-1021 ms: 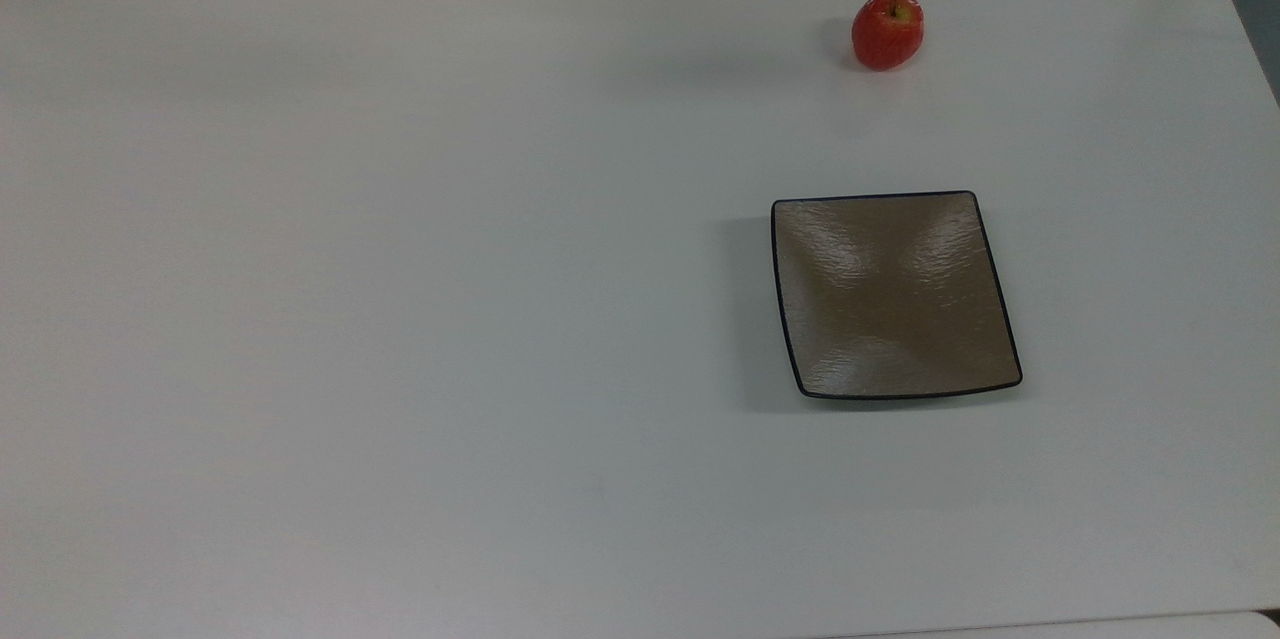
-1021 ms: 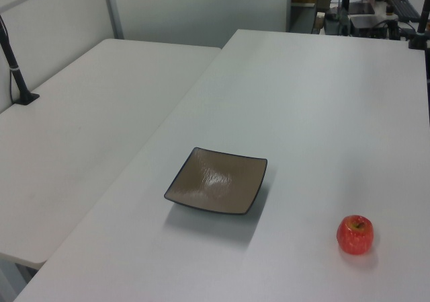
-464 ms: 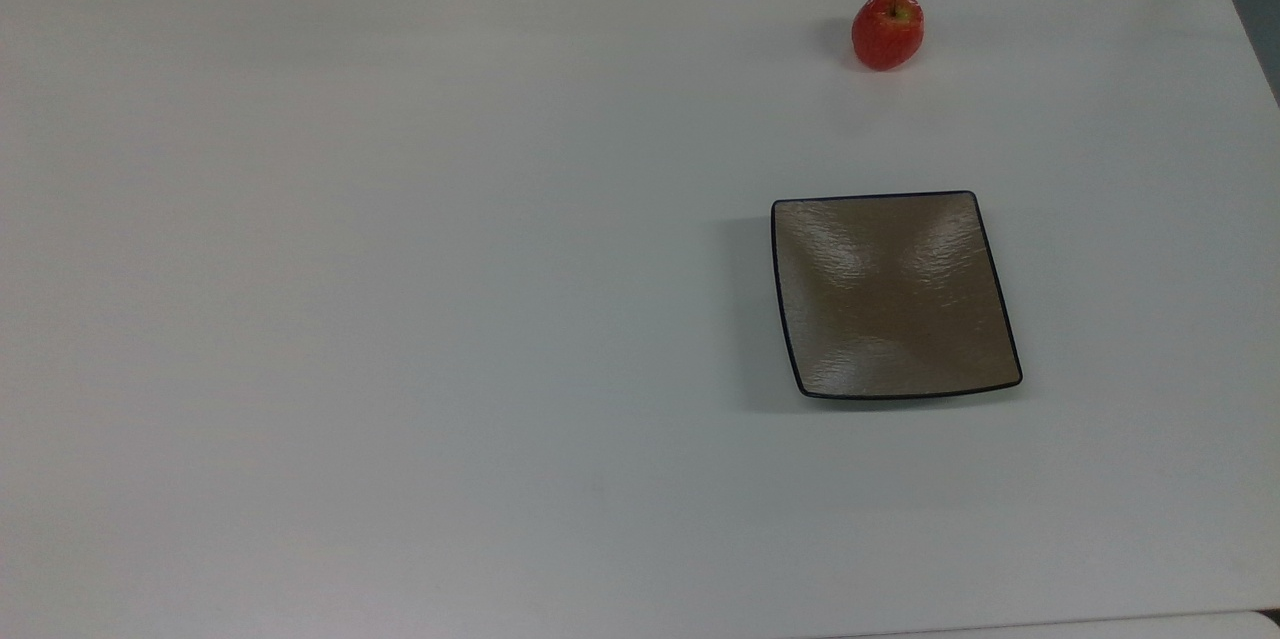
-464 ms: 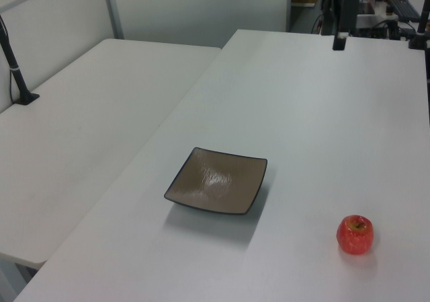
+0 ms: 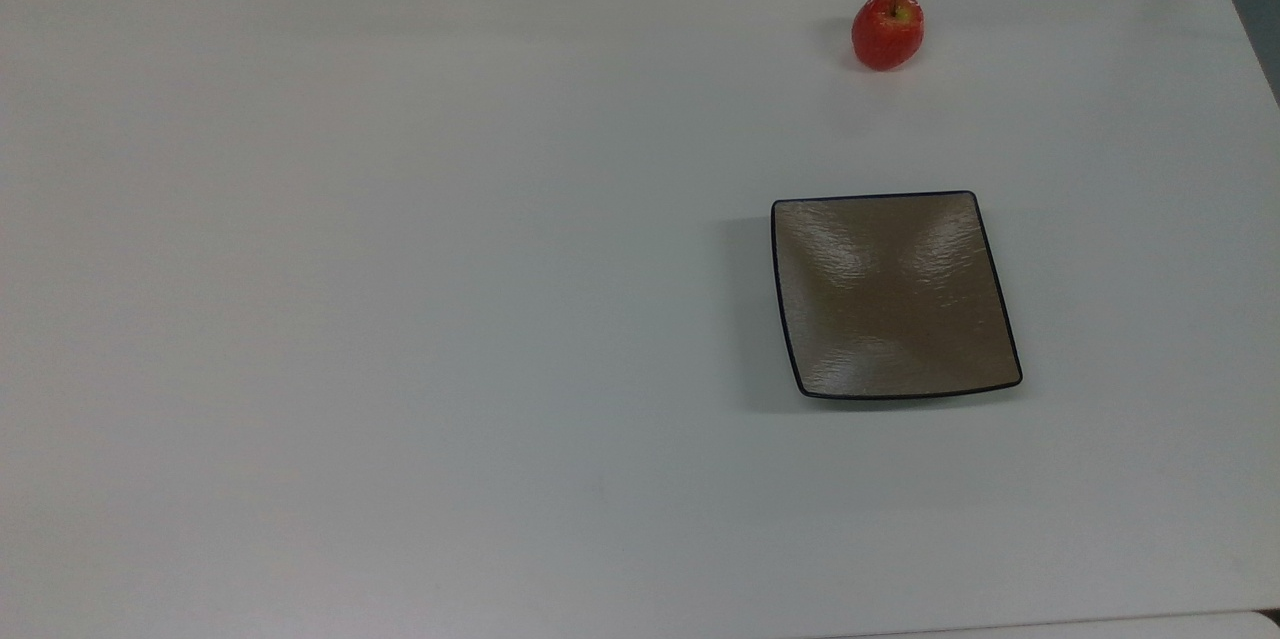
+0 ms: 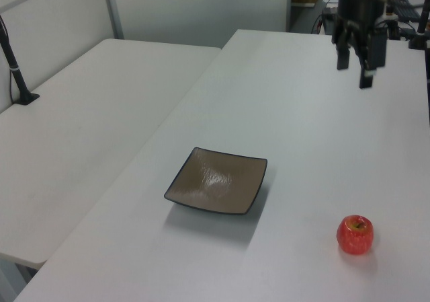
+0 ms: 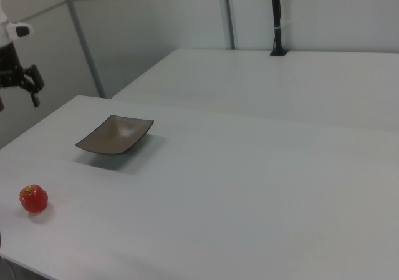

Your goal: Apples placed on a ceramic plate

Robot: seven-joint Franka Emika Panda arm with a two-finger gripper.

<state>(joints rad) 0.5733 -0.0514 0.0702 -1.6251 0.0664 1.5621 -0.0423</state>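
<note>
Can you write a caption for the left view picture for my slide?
Open gripper hangs above the white table, far from the red apple and the empty square brown plate.

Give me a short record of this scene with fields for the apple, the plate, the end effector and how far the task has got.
apple: red apple, lying on the white table, apart from the plate
plate: square brown plate, nothing on it
end effector: end effector above the table, fingers open, holding nothing, well away from the apple
task progress: apple not yet picked up
</note>
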